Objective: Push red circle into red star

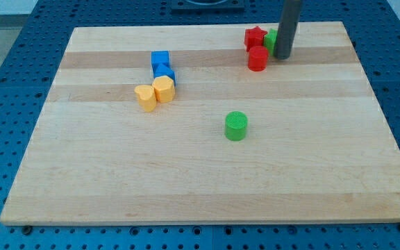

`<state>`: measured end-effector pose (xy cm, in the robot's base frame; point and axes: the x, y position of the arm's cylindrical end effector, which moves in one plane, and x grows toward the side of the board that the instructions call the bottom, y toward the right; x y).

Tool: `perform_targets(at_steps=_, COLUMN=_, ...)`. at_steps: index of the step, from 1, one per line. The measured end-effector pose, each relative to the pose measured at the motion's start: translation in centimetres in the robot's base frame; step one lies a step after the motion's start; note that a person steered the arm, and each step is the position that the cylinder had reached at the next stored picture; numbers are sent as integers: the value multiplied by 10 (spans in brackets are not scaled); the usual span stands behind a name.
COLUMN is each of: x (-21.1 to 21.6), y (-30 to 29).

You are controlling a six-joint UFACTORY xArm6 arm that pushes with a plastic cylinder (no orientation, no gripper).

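The red circle (pixel 257 59), a short red cylinder, sits near the view's top right of the wooden board (pixel 200 173). The red star (pixel 255 37) lies just above it, touching or nearly touching. My tip (pixel 282 57) is just to the right of the red circle, a small gap between them. A green block (pixel 272 40) is right of the red star, partly hidden behind my rod, so its shape is unclear.
Two blue blocks (pixel 162 66) are stacked close together at upper left of centre. Two yellow blocks (pixel 155 92) touch just below them. A green circle (pixel 236 126) stands near the board's middle.
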<state>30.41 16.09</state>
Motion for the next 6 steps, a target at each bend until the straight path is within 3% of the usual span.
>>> perform_targets(at_steps=1, x=65, y=20)
perform_targets(at_steps=2, x=71, y=-44)
perform_targets(at_steps=3, x=34, y=-64)
perform_targets(at_steps=5, x=2, y=-63)
perform_targets(at_steps=6, x=41, y=-150)
